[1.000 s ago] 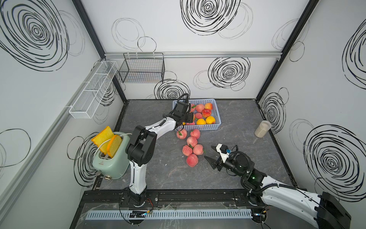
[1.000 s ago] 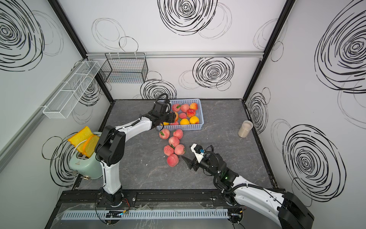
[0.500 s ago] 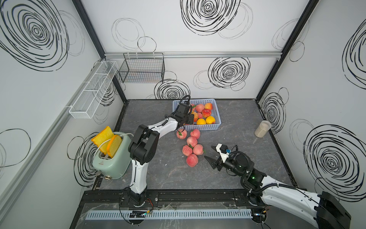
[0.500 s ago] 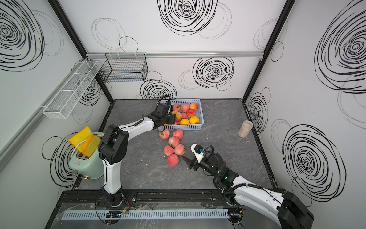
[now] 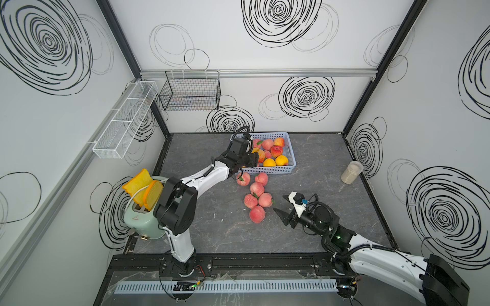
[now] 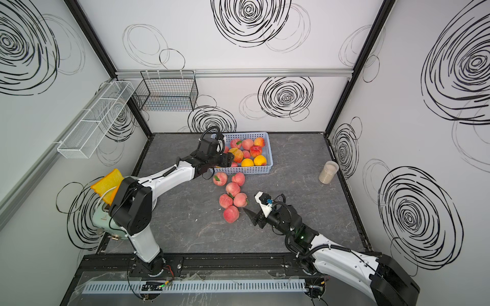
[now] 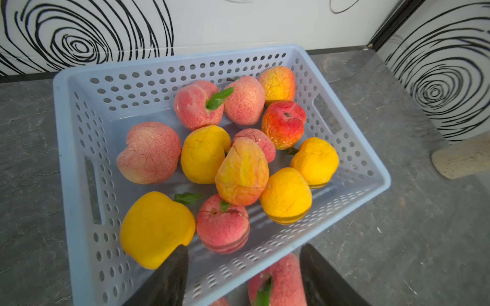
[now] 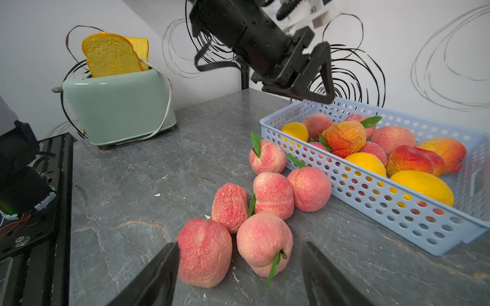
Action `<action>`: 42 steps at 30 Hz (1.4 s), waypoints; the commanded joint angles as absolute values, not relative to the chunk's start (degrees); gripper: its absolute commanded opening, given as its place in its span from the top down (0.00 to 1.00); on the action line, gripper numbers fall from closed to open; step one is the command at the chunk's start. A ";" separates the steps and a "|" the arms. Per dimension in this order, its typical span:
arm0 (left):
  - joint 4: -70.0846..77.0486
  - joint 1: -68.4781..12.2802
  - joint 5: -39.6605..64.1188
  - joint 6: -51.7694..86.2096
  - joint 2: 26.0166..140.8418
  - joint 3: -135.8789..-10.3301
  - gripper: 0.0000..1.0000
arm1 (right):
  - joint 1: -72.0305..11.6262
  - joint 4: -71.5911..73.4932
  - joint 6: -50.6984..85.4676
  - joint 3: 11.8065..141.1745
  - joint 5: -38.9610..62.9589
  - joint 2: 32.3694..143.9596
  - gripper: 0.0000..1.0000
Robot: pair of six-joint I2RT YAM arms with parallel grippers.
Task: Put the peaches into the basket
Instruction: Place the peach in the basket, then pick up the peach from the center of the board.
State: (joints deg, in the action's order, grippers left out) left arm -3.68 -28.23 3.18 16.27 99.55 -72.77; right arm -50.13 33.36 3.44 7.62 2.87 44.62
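Grey marbled tabletop inside a white booth, its walls drawn over with black scribbled spirals.

Left gripper point(image 5: 254, 159), just above centre in both top views, hangs over the lower left corner of the basket point(image 5: 273, 170). Its jaws stand apart and carry nothing. In the left wrist view its two dark fingers point(image 7: 169, 275) rise from the bottom edge of the frame, either side of the basket's near wall.

Right gripper point(image 5: 279, 203), right of centre and low over the table, points toward the fruit with its jaws likewise spread and empty. The nearest loose peach point(image 5: 256, 214) lies just beside its tips without touching them.

Twelve peaches point(image 7: 148, 153) sit in the light blue perforated basket, which stands on the table near the back wall. Pink, red and yellow ones are mixed, and one orange-pink fruit rests on top of the others. Six pink loose peaches point(image 5: 256, 188) form a cluster on the table. It runs from just below the basket's front wall down toward the middle of the frame, and several of them touch one another.

Further out, a mint-green toaster point(image 5: 143, 222) holding two bread slices point(image 5: 143, 185) stands at lower left. A clear jar point(image 5: 351, 172) of pale contents stands alone at the right edge of the table. A black wire basket point(image 5: 191, 94) and a white mesh rack point(image 5: 124, 122) hang on the walls at upper left.
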 commanded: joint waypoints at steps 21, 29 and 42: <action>-21.66 -31.03 27.76 0.89 64.83 -55.25 0.22 | -43.96 7.80 32.92 21.83 7.43 56.34 0.14; -25.27 -30.94 29.70 -2.61 62.25 -55.41 0.22 | -33.81 9.74 41.63 22.66 21.29 63.39 0.12; -25.50 -31.20 29.09 -2.02 62.99 -55.45 0.21 | -33.35 15.20 42.28 28.35 27.34 77.84 0.03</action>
